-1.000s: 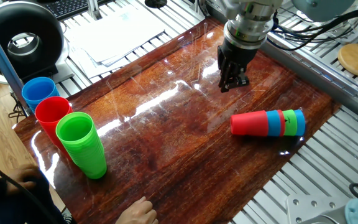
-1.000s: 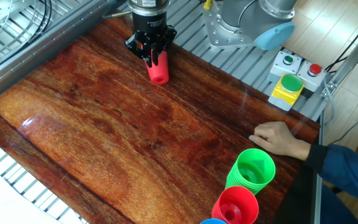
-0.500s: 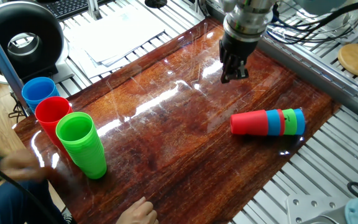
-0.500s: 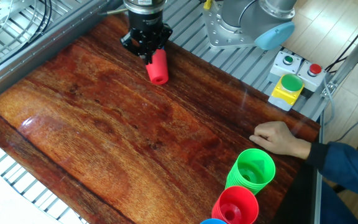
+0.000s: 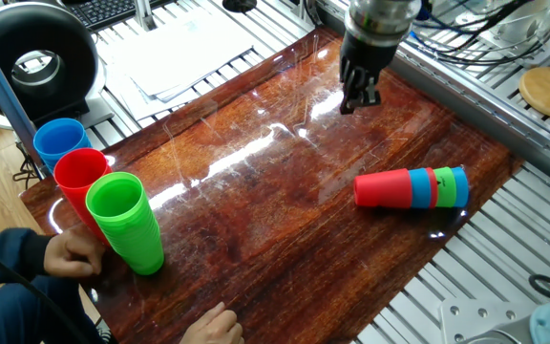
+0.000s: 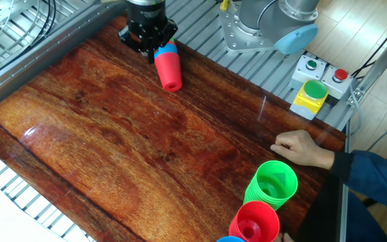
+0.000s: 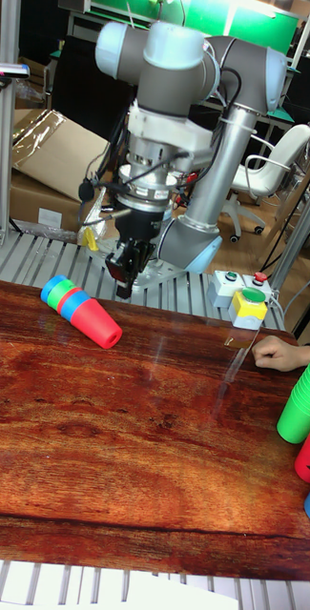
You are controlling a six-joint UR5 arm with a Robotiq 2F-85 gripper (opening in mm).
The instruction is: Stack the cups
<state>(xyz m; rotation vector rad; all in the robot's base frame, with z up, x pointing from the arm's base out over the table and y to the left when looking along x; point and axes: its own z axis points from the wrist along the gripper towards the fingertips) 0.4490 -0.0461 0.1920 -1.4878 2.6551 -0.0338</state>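
The cups (image 5: 412,188) lie on their side on the wooden table (image 5: 256,220), nested into one row: red at the narrow end, then blue, red, light green and blue. The other fixed view shows the same cups (image 6: 169,67) with the red one facing the camera. They also lie at the left in the tall view, cups (image 7: 81,311). My gripper (image 5: 358,99) hangs above the table's far edge, apart from the row, shut with nothing between its fingers. It also shows just behind the row as gripper (image 6: 146,42) and above it as gripper (image 7: 125,278).
A tall green pile (image 5: 127,222), a red pile (image 5: 80,176) and a blue pile (image 5: 59,141) stand at the left corner. A person's hand (image 5: 73,253) rests beside them, and another hand (image 6: 304,148) lies on the table edge. A button box (image 6: 312,93) sits off the table.
My gripper has lifted and drawn back from the lying row toward the table's far edge. The cups have not moved. A person's sleeved hand came in next to the green pile.
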